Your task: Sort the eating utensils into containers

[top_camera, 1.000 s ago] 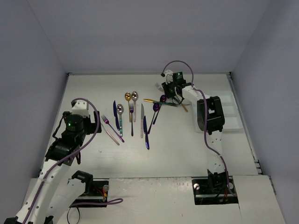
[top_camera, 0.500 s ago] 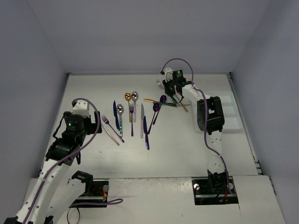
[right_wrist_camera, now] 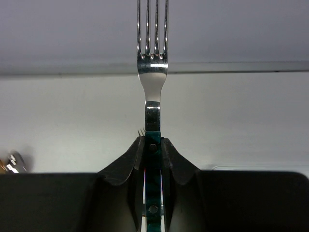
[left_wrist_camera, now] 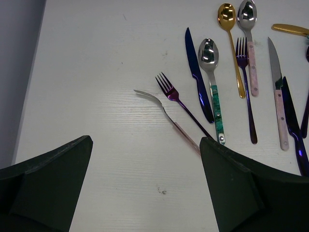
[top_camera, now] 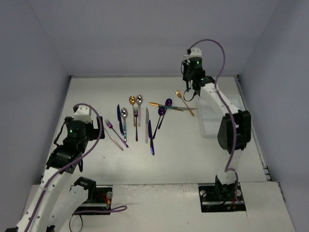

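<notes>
Several utensils lie in a loose row mid-table, among them a dark blue knife, a teal-handled silver spoon, a gold spoon, a silver knife, a purple spoon and a gold fork. My right gripper is raised above the table's back right, shut on a teal-handled silver fork with its tines pointing away. The white tray lies at the right, partly hidden by the right arm. My left gripper is open and empty, left of the row, near a purple fork.
A silver fork with a pinkish handle lies closest to my left fingers. Grey walls close in the table on the left, back and right. The right arm's forearm hangs over the tray's near end.
My right gripper has risen from the utensil cluster by the purple spoons and swung back and right with the teal-handled fork in it. The left arm has barely moved.
</notes>
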`<act>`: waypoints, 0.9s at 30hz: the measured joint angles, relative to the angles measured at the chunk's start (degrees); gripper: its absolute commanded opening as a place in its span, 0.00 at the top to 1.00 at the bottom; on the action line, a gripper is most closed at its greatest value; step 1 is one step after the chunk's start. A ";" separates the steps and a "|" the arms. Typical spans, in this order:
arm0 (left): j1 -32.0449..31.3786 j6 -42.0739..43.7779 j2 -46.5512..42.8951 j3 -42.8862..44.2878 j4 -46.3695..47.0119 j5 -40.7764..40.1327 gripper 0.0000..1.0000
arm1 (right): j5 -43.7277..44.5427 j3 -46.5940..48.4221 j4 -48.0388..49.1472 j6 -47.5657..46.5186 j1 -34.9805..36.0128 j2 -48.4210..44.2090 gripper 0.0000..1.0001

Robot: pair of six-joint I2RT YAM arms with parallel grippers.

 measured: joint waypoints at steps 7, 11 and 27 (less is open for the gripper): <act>0.00 -0.02 -0.24 -0.11 0.00 -0.13 0.08 | 12.43 -15.24 3.31 23.44 -4.37 -15.10 1.00; 0.00 -0.02 -0.43 -0.11 -0.02 -0.58 0.08 | 18.35 -21.87 3.09 36.57 -7.53 -16.54 1.00; 0.00 -0.02 -0.48 -0.11 0.01 -0.91 0.08 | 26.39 -23.20 3.18 62.49 -14.32 -6.60 1.00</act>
